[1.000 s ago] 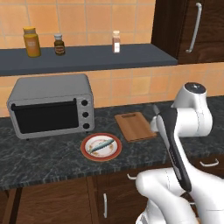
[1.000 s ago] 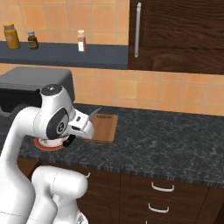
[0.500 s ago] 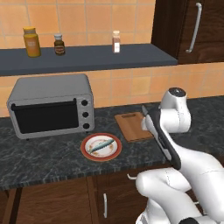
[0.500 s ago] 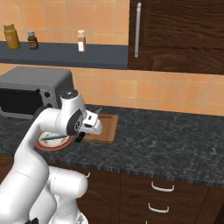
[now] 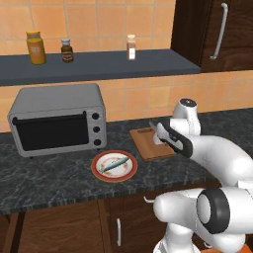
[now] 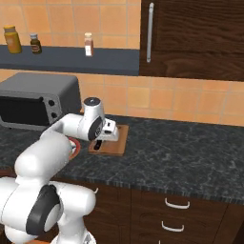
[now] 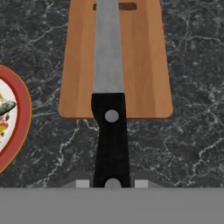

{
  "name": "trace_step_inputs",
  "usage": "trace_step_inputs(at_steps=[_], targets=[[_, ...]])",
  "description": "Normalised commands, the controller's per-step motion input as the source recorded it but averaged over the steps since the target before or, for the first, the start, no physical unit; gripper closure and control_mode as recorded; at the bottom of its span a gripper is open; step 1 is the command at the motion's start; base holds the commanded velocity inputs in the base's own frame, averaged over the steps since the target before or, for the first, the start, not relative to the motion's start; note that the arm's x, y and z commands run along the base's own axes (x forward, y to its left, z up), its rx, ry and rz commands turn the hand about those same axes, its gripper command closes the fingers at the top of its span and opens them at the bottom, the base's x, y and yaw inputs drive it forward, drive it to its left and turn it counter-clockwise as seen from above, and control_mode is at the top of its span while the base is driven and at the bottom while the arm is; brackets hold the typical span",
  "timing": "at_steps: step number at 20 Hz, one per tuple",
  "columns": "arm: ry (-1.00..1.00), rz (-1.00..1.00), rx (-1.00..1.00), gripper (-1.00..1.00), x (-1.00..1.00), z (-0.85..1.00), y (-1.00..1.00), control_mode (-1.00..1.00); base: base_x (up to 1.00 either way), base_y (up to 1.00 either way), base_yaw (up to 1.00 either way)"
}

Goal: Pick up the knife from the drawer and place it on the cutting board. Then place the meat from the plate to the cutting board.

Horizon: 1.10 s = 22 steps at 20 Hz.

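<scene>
My gripper (image 7: 111, 183) is shut on the black handle of the knife (image 7: 110, 131). Its silvery blade (image 7: 108, 48) points along the middle of the cutting board (image 7: 144, 65), while the handle hangs over the dark counter just short of the board's near edge. From the left base view the gripper (image 5: 170, 141) holds the knife (image 5: 159, 131) low over the board (image 5: 146, 147). From the right, the gripper (image 6: 98, 143) is at the board's (image 6: 116, 140) left end. The meat (image 5: 116, 164) lies on the plate (image 5: 97, 167), left of the board. I cannot tell which drawer is the task's.
A grey toaster oven (image 5: 57, 123) stands at the back left of the counter. Bottles (image 5: 35, 47) line the shelf above. A dark cabinet (image 6: 190, 38) hangs at the upper right. Three closed drawer fronts (image 6: 190, 209) sit under the counter at the right.
The arm has swung forward and down from the counter's front right toward the cutting board, carrying the knife. The plate, meat and board have not moved.
</scene>
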Motion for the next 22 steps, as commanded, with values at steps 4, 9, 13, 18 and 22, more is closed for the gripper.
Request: trace_step_inputs(at_steps=[4,9,13,18,22], targets=[[0.25,0.00,0.00,1.00,0.31,0.00,0.00,-1.00,0.00,0.00,0.00],[-0.01,0.00,0.00,1.00,0.20,-0.33,0.00,-1.00,0.00,0.00,0.00],[-0.04,0.01,0.00,1.00,0.31,-0.36,-0.04,-1.00,0.00,0.00,0.00],[0.02,0.09,0.00,1.00,0.25,-0.03,-0.24,-1.00,0.00,0.00,0.00],[0.00,0.11,0.00,1.00,0.23,-0.19,-0.08,-1.00,0.00,0.00,0.00]])
